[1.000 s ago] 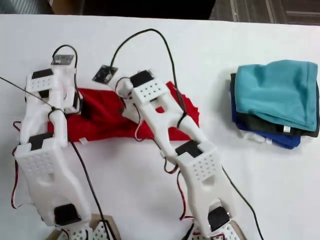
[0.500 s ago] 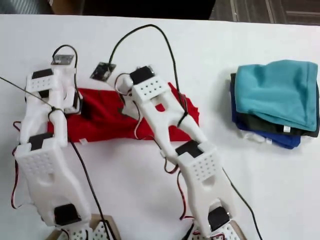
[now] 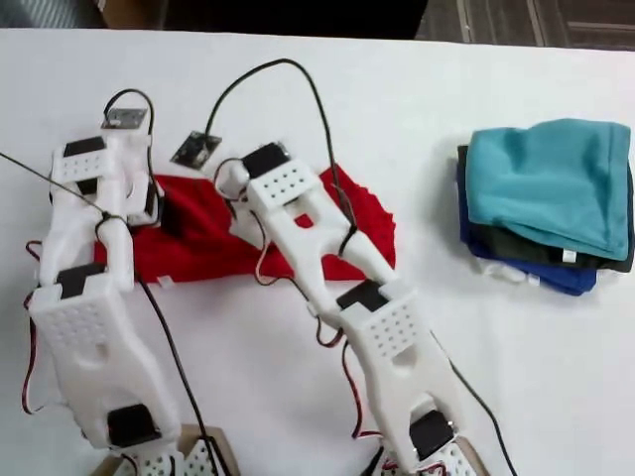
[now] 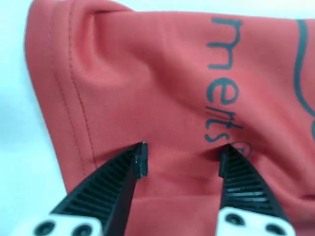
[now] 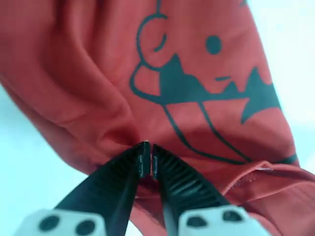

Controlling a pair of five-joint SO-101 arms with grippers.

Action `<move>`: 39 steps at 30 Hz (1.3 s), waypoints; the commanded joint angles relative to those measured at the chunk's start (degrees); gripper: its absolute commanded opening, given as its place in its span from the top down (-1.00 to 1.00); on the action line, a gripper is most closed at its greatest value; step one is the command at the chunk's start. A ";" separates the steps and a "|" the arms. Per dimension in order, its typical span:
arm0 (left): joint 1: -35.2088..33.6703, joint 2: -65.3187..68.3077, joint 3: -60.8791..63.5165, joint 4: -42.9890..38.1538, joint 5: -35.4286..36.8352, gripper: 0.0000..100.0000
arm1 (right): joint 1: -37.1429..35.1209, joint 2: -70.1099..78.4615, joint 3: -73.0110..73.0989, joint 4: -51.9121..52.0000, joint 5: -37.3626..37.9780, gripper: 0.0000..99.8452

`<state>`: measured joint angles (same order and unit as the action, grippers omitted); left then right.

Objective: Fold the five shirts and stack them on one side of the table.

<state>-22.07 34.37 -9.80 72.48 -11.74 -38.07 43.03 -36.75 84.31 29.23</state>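
Left of centre on the white bench (image 3: 427, 99) lies the red printed shirt (image 3: 203, 243), likely light and floppy, best taken by its hem: left gripper (image 4: 182, 160) apart over its hemmed end, right gripper (image 5: 146, 160) clamped on a pucker; teal-topped folded shirt stack (image 3: 546, 188) far right

right hand (image 5: 146, 158) shifted left over the table, pinching red shirt (image 3: 203, 243)
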 commanded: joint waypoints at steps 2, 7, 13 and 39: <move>0.62 0.26 0.13 -1.41 0.00 0.50 | -0.48 -6.90 -5.98 0.84 -0.62 0.96; 0.62 0.26 0.13 -1.41 0.26 0.50 | 4.09 -14.55 -8.79 1.71 -0.62 0.96; 0.53 -0.35 -0.48 -1.14 2.46 0.50 | 12.35 -20.79 -8.70 11.12 -0.62 0.91; -14.24 12.57 -37.32 26.90 -8.09 0.41 | 22.81 -53.05 40.26 -1.19 -2.11 0.60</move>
<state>-36.92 45.27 -43.30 98.77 -20.26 -15.56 -3.47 -1.32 86.42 27.12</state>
